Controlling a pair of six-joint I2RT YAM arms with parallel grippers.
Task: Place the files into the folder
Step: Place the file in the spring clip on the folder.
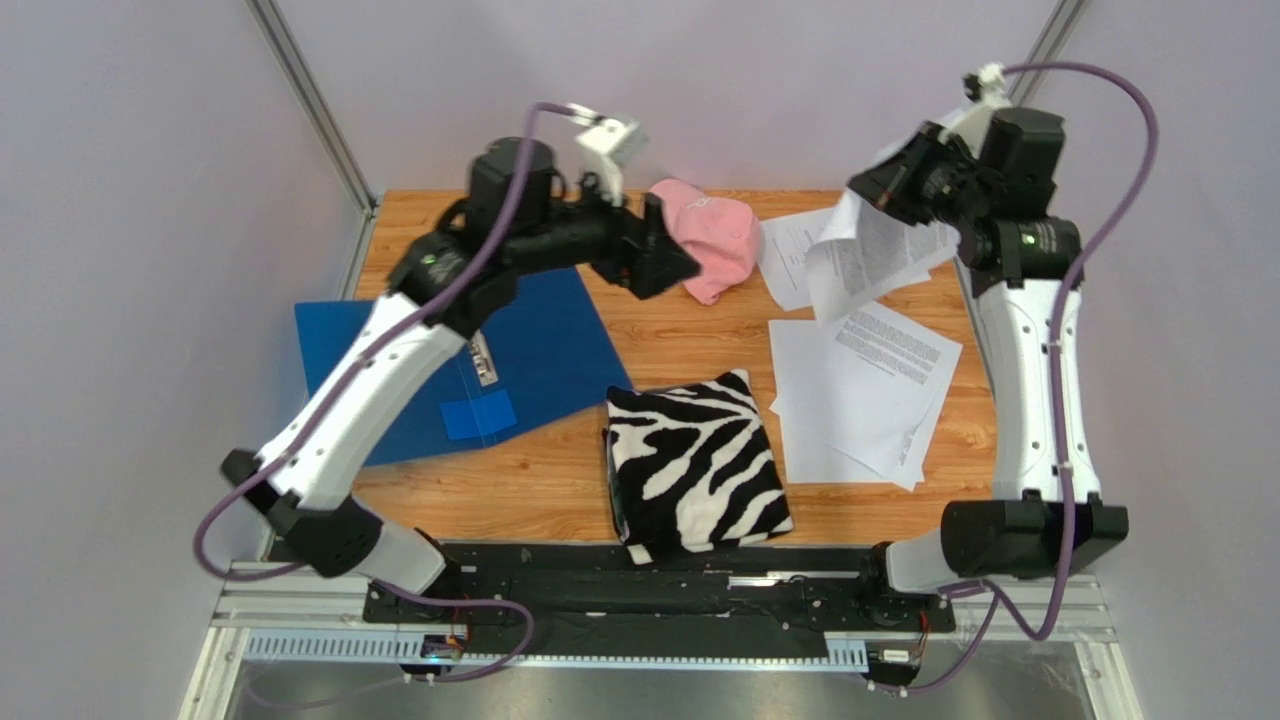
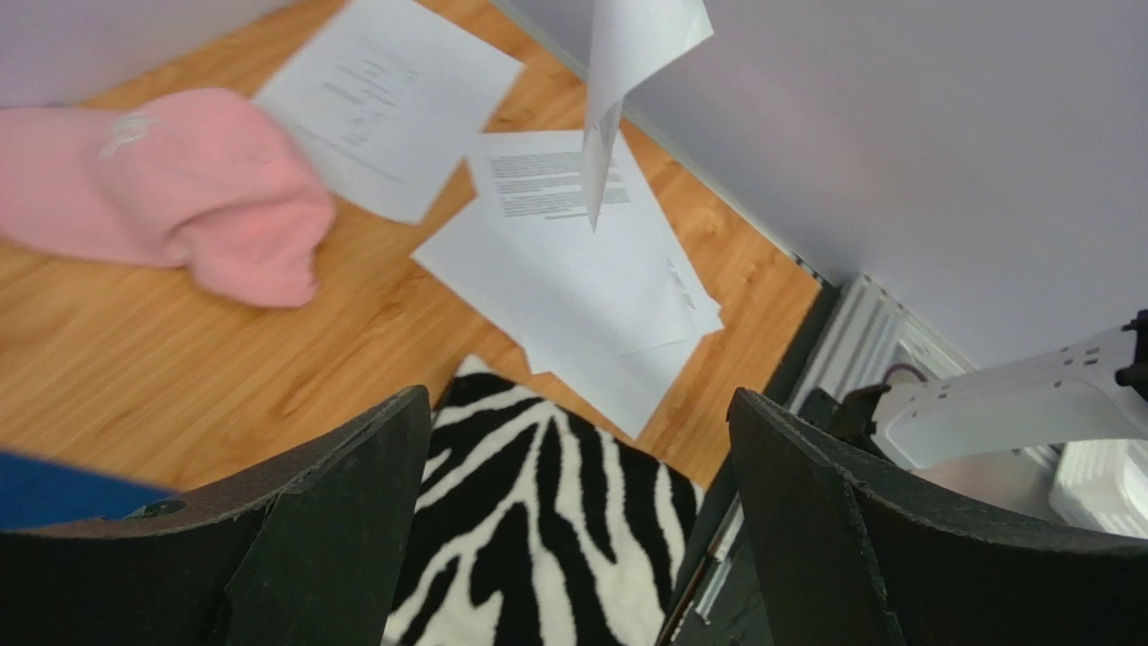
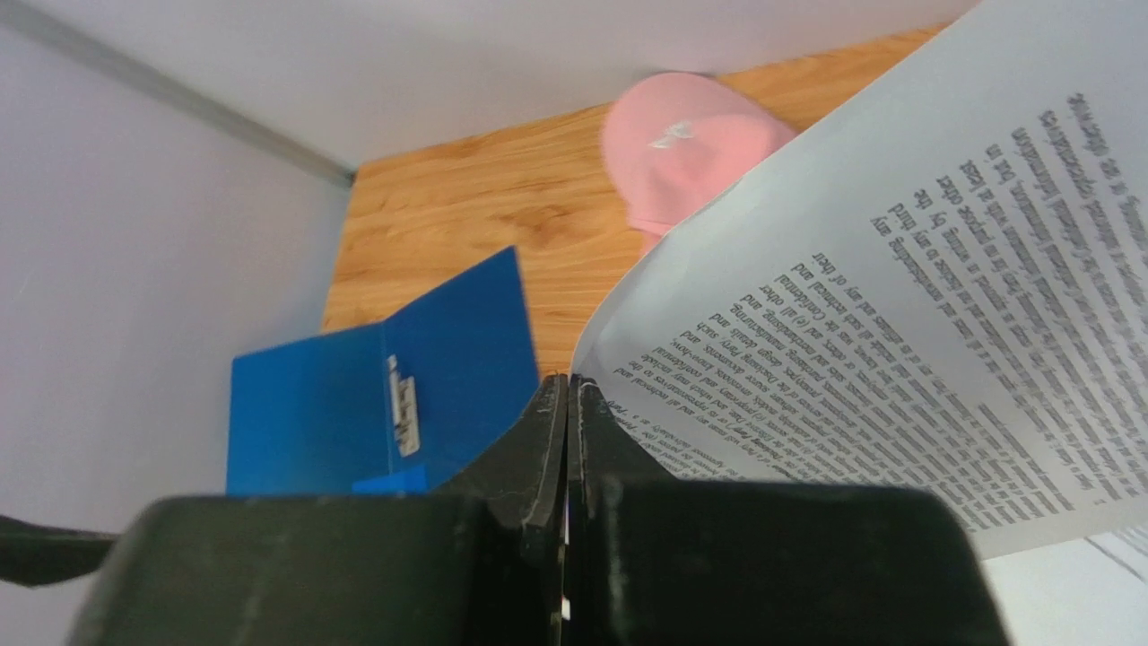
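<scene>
Left hand (image 2: pixel 577 404) spread wide; zebra cloth (image 2: pixel 539 532) near, files (image 2: pixel 593 290) beside pink cap (image 2: pixel 202 189) beyond.

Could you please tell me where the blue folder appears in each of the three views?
Top external: the folder lies open, left of the zebra cloth.
Left wrist: only a blue sliver at the lower-left edge.
Right wrist: lower left, open, clip showing.
Shared landmark: the pink cap, seen in all three.

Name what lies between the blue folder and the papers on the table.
A zebra-striped cloth near the front, a pink cap farther back; the top view shows both.
</scene>
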